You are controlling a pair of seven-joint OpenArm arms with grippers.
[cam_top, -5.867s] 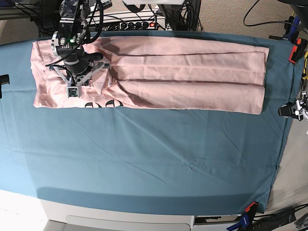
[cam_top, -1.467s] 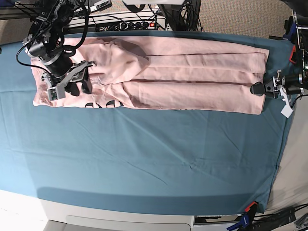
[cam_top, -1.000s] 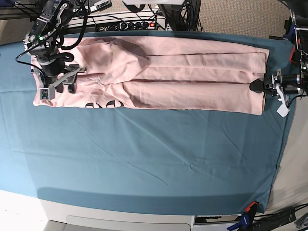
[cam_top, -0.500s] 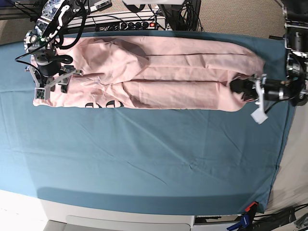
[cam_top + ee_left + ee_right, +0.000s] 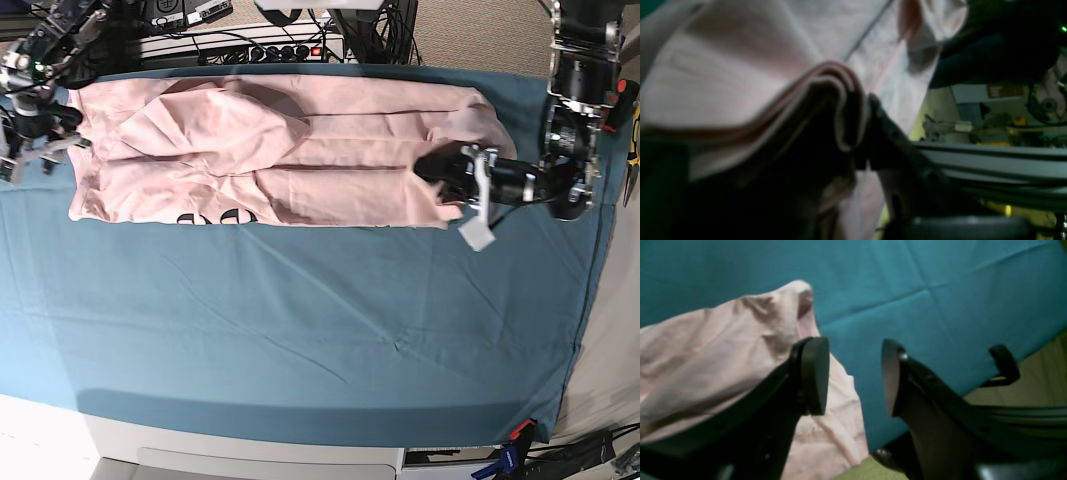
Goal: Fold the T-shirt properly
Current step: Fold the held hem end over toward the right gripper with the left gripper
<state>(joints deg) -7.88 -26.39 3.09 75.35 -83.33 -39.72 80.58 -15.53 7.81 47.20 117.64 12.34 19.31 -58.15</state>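
Observation:
The pale pink T-shirt [image 5: 280,150] lies as a long folded band across the far part of the teal cloth [image 5: 300,320], with black lettering [image 5: 215,217] showing at its near edge. My left gripper [image 5: 432,166] is shut on the shirt's right end, which bunches up around it. In the left wrist view, several fabric layers [image 5: 826,100] sit pinched at the left gripper [image 5: 857,136]. Just beyond the shirt's left edge, my right gripper [image 5: 28,158] stands open. The right wrist view shows the right gripper [image 5: 851,376] holding nothing, the shirt [image 5: 706,356] beside its left finger.
A power strip and cables [image 5: 270,50] lie behind the table's far edge. Clamps [image 5: 615,100] hold the cloth at the right edge, and another clamp [image 5: 520,432] sits at the near right corner. The white table front [image 5: 200,450] runs along the bottom.
The left gripper has dragged the shirt's right end further left, shortening the band. The right arm has moved left, off the shirt's left edge, and is now open.

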